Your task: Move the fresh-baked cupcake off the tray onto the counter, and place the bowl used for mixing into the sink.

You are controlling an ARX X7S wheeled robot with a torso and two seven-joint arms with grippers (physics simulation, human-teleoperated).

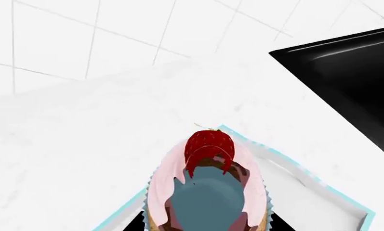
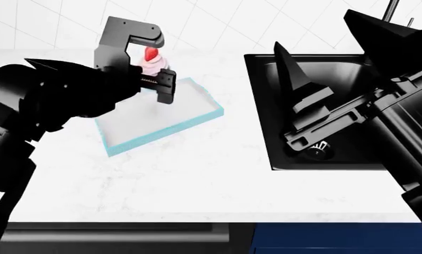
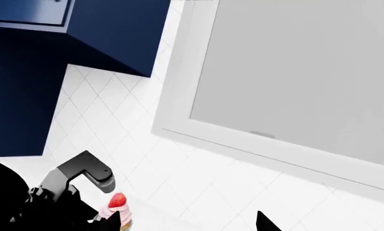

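cupcake (image 2: 153, 63) in left gripper (image 2: 156, 75) over tray (image 2: 196, 123), sink (image 2: 281, 143) nearby

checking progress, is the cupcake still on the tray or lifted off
Lifted: the left pincer holds the cupcake above the tray's far corner, upright, strawberry on top.

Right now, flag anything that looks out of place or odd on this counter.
The cupcake is off the tray, held up above its far corner in the left tool. It sits upright. The bowl is in no view. Nothing is spilled on the counter, and the sink looks normal.
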